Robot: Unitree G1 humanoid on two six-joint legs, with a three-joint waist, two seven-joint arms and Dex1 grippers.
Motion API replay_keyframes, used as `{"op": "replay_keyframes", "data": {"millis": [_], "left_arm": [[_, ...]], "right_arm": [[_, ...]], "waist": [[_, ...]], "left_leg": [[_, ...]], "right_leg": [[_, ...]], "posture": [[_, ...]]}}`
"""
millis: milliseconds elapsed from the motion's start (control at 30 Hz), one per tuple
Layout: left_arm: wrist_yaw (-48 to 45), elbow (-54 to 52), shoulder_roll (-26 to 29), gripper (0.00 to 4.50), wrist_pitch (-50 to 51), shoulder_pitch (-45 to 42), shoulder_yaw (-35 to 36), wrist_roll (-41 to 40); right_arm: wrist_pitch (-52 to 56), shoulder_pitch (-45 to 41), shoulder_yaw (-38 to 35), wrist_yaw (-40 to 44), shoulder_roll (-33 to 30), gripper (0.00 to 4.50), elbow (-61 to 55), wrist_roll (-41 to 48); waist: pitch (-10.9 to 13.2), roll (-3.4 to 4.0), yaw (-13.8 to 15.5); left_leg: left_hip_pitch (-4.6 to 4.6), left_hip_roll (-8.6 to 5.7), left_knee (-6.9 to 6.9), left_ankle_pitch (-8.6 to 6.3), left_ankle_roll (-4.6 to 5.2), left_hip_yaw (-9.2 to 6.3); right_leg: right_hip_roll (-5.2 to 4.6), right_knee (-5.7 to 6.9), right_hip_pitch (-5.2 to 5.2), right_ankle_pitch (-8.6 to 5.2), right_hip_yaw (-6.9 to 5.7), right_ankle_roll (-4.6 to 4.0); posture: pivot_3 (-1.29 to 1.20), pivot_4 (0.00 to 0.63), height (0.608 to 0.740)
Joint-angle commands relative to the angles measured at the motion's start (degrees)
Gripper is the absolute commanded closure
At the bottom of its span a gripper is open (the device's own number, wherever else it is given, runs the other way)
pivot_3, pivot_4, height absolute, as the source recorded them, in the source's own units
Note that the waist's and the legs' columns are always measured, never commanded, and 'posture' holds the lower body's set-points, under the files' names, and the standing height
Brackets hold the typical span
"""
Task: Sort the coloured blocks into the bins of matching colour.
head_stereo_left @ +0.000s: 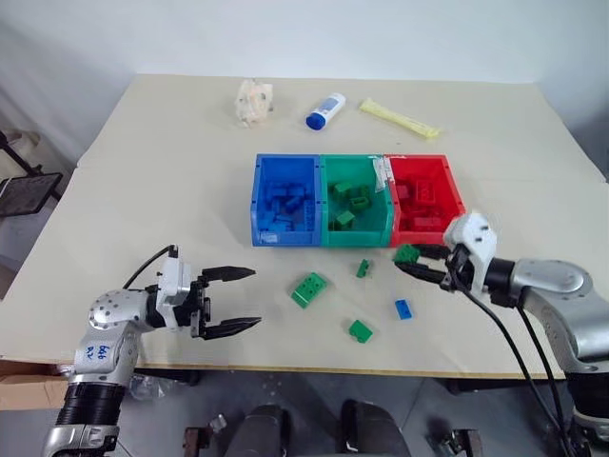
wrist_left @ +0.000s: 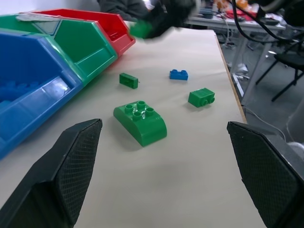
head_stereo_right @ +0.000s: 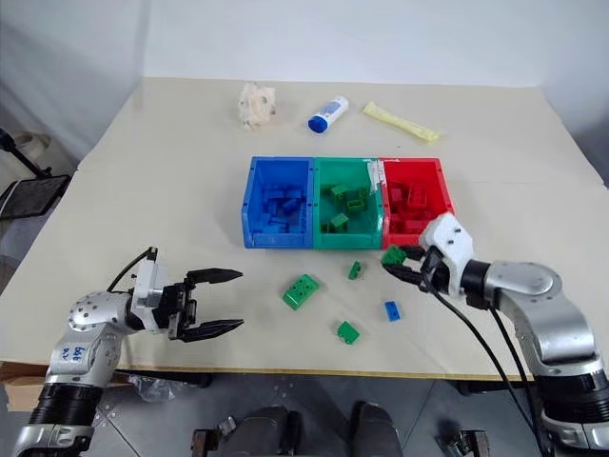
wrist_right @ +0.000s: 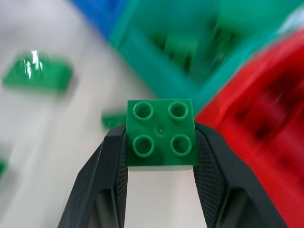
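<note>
Right gripper [wrist_right: 160, 142]: clenched on a green four-stud brick [wrist_right: 161, 134], pinched squarely between both fingers, studs facing the wrist camera; carried just in front of the red bin [head_stereo_left: 428, 197], clear of the table [head_stereo_left: 143, 171].

Left gripper [head_stereo_left: 233, 300]: jaws spread wide, holding nothing, well left of the green curved brick [head_stereo_left: 309, 288].

Loose on the table: small blue brick [head_stereo_left: 404, 308].

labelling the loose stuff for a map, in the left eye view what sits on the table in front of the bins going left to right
left gripper, jaws open → big rounded green block → flat green block → small blue block → right gripper, jaws shut on a green block
</note>
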Motion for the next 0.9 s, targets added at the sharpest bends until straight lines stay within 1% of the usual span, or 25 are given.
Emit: {"op": "replay_keyframes", "data": {"millis": [33,100,167,233,267,300,367,433,467,567,700,800,833,900], "left_arm": [[-0.6,1.7,-1.2,0.0,-3.1,-1.4,-1.1,1.4],[-0.8,2.9,-1.7,0.0,-4.2,-2.3,-1.7,2.0],[-0.9,3.6,-1.9,0.0,-4.7,-2.8,-1.9,2.2],[-0.7,3.7,-2.2,0.0,-5.0,-3.2,-2.1,2.3],[-0.6,3.6,-2.3,0.0,-5.0,-3.4,-2.1,2.3],[-0.5,3.7,-2.3,0.0,-5.1,-3.6,-2.2,2.3],[-0.5,4.0,-2.2,0.0,-5.3,-3.9,-2.1,2.4],[-0.6,4.3,-2.2,0.0,-5.5,-4.1,-2.1,2.4],[-0.6,4.4,-2.1,0.0,-5.6,-4.2,-2.1,2.4],[-0.8,5.3,-2.1,0.0,-5.8,-4.9,-2.1,2.5],[-1.5,6.6,-2.1,0.0,-6.2,-5.9,-2.2,2.4],[-2.0,7.9,-2.0,0.0,-6.5,-6.7,-2.3,2.4],[-2.4,8.6,-1.9,0.0,-6.8,-6.9,-2.3,2.4],[-3.4,10.5,-1.8,0.0,-7.3,-7.7,-2.3,2.5]], "right_arm": [[-1.1,-8.0,1.8,-1.9,2.9,3.01,4.5,-1.1],[-3.8,-12.6,3.6,-2.5,5.5,3.01,9.8,-3.1],[-5.7,-15.3,4.9,-2.6,7.0,3.01,13.5,-4.7],[-8.7,-18.6,6.3,-2.9,9.1,2.29,18.2,-6.5],[-10.0,-20.4,6.9,-3.2,10.3,2.07,20.6,-7.2],[-11.3,-21.4,7.3,-3.0,11.0,1.72,22.0,-7.7],[-12.9,-22.3,7.5,-2.6,11.8,1.11,23.8,-8.5],[-14.0,-22.5,7.5,-2.3,11.8,0.38,24.5,-9.0],[-14.2,-22.3,7.4,-2.1,11.7,0.08,24.4,-9.0],[-13.9,-21.0,6.6,-1.0,10.6,0.03,22.2,-8.3],[-12.6,-12.6,2.7,5.2,5.0,0.03,11.8,-3.2],[-11.9,-6.9,-0.1,8.4,1.1,0.03,7.6,-0.3],[-11.9,-3.8,-1.9,9.8,-0.8,0.03,5.9,0.6],[-11.0,5.4,-7.7,13.2,-5.6,0.03,1.5,2.7]], "waist": [[0.0,0.0,-0.2],[0.0,0.0,-0.6],[0.0,0.0,-0.8],[0.0,0.0,-0.9],[0.0,0.0,-1.1],[0.0,0.0,-1.2],[0.0,-0.01,-1.2],[0.0,0.0,-1.1],[0.0,-0.01,-1.2],[0.0,0.0,-1.2],[0.0,-0.01,-0.5],[0.0,-0.02,-0.4],[0.0,-0.02,-0.3],[0.0,-0.02,0.4]], "left_leg": [[-0.01,0.0,0.0,0.0,0.0,0.0],[-0.01,-0.01,0.0,0.0,-0.01,0.02],[-0.04,-0.03,0.0,0.01,0.0,0.02],[-0.09,-0.08,-0.02,0.0,0.0,-0.04],[-0.1,-0.14,-0.01,0.01,0.01,-0.02],[-0.14,-0.21,-0.02,0.02,0.05,0.02],[-0.19,-0.28,-0.02,0.06,0.11,0.13],[-0.2,-0.28,-0.02,0.06,0.11,0.13],[-0.2,-0.28,-0.02,0.06,0.11,0.13],[-0.2,-0.27,-0.02,0.06,0.11,0.21],[-0.31,-0.26,-0.01,0.06,0.11,0.14],[-0.37,-0.3,-0.01,0.06,0.16,0.3],[-0.36,-0.29,0.0,0.06,0.16,0.32],[-0.36,-0.28,0.0,0.07,0.18,0.37]], "right_leg": [[0.0,0.02,-0.02,0.0,0.0,0.0],[0.02,0.07,-0.06,0.0,0.0,0.0],[0.05,0.13,-0.1,0.0,-0.02,0.0],[0.06,0.25,-0.19,0.0,-0.07,0.0],[0.06,0.36,-0.26,0.0,-0.06,0.0],[0.05,0.42,-0.33,0.0,-0.07,0.0],[0.02,0.56,-0.48,0.0,-0.13,0.01],[0.02,0.64,-0.52,0.0,-0.13,0.0],[0.02,0.64,-0.53,0.0,-0.13,0.0],[0.03,0.65,-0.57,0.0,-0.13,0.01],[0.03,0.68,-0.65,0.0,-0.11,0.0],[0.01,0.64,-0.71,0.02,-0.14,0.04],[0.02,0.64,-0.71,0.02,-0.14,0.05],[0.02,0.62,-0.7,0.02,-0.15,0.05]], "posture": [[0.0,0.15,0.74],[0.0,0.15,0.74],[0.0,0.15,0.74],[0.0,0.15,0.74],[0.0,0.15,0.74],[0.0,0.15,0.74],[0.0,0.15,0.74],[0.0,0.15,0.74],[0.0,0.15,0.74],[0.0,0.15,0.74],[0.0,0.15,0.74],[0.0,0.15,0.74],[0.0,0.15,0.74],[0.0,0.15,0.74]]}}
